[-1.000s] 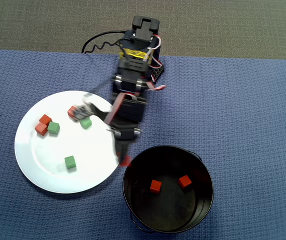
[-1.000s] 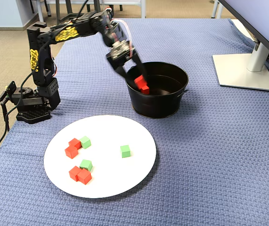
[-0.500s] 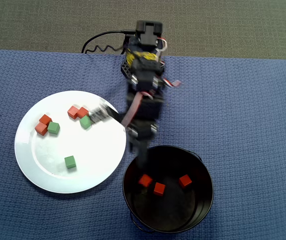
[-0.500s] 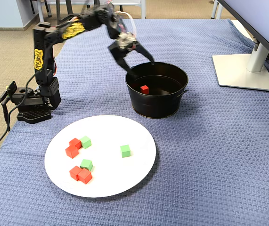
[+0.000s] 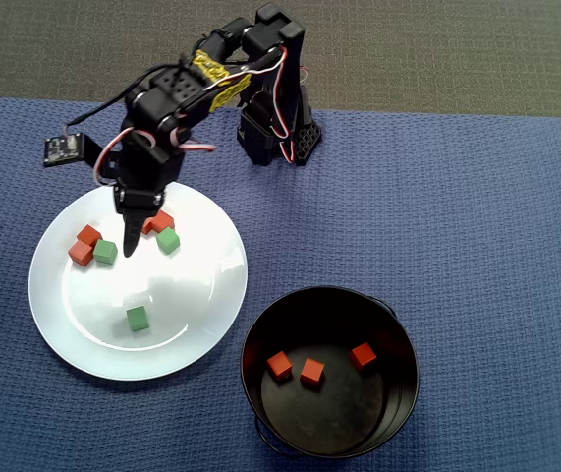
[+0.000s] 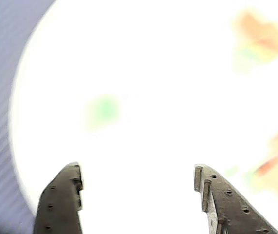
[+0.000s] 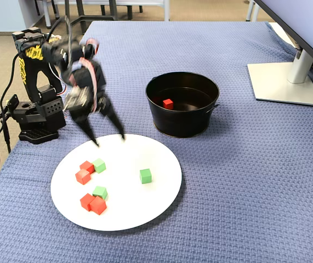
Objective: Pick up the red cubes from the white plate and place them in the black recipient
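Jaws are standing wide apart with nothing between them, as the wrist view is showing bare glare between the two dark fingers (image 6: 61,200); the gripper (image 7: 109,141) is hanging just above the white plate (image 7: 156,205), near its rim on the arm's side, and is looking motion-blurred in the fixed view; in the overhead view the gripper (image 5: 129,248) is pointing down over the upper left part of the white plate (image 5: 201,324). Four red cubes are lying on the plate in two pairs; one pair (image 5: 84,244) is sitting touching a green cube (image 5: 105,252), and the other pair (image 5: 159,221) is sitting just beside another green cube (image 5: 168,240); a third green cube (image 5: 138,318) is lying alone, well apart from them, nearer the plate's lower edge. The black recipient (image 5: 398,339) is standing on the blue cloth (image 5: 476,226) just beside the plate, to its lower right in the overhead view, and is holding three red cubes (image 5: 311,372) on its floor; the fixed view is showing only one of those cubes (image 7: 168,103) above the wall.
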You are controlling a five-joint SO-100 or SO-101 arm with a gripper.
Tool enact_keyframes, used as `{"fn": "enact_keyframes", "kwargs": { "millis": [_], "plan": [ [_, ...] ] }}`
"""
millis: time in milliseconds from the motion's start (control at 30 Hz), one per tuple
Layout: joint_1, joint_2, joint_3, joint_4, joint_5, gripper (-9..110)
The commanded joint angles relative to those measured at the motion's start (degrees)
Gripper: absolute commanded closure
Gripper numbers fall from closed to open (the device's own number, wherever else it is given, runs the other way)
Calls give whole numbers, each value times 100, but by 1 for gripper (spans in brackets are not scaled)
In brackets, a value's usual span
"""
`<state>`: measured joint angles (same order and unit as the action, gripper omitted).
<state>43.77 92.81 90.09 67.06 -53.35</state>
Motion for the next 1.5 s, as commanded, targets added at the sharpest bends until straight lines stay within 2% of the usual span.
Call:
{"fn": "enact_keyframes", "kwargs": {
  "millis": [0, 233, 400, 667, 833, 1133, 1467],
  "plan": [
    [378, -211, 229, -281, 202, 83],
    [773, -800, 290, -396, 396, 85],
    [1160, -1055, 44, -360, 1397, 85],
    [1274, -1099, 44, -158, 2294, 85],
    [1257, -1090, 176, -97, 2399, 85],
    [1257, -1134, 246, 185, 2013, 84],
    [1178, -1248, 721, -132, 1775, 85]
  ]
}}
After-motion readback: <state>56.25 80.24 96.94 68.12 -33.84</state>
